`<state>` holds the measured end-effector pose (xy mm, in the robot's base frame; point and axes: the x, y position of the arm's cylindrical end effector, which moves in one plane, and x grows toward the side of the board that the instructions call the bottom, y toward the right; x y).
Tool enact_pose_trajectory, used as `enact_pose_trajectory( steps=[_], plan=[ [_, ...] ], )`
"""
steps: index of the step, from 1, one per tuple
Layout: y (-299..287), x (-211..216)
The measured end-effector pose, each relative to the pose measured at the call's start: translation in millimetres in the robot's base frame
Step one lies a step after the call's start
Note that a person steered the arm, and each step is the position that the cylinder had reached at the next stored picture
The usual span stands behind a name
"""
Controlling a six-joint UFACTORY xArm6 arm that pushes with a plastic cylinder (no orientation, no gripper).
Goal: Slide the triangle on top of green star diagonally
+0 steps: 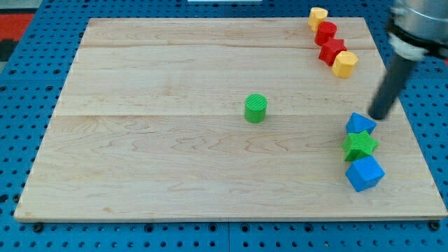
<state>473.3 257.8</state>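
Tip [381,115] rests just right of the blue triangle [360,124], above the green star [360,145]; jaws don't show.

A robotics lab or test bench is suggested. A pale wooden board [210,154] made of glued planks is laid on a blue perforated base [21,105] with a regular grid of holes, of the kind used for fixing equipment. A dark rod on a grey robot arm [413,28] is seen at the view's right, its tip [380,116] set just above the blue triangle [360,124]. Small printed blocks in plain colours are scattered on the board, among them a green cylinder [256,108] and a green star [360,145]. No household furnishings are shown.
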Motion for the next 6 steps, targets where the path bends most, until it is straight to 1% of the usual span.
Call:
enact_pose_trajectory(
  steps=[1,2,3,4,5,6],
  plan=[
    [-33,24],
    [-77,22],
    [-40,2],
    [-19,-44],
    [-74,-29],
    [-89,11]
  ],
)
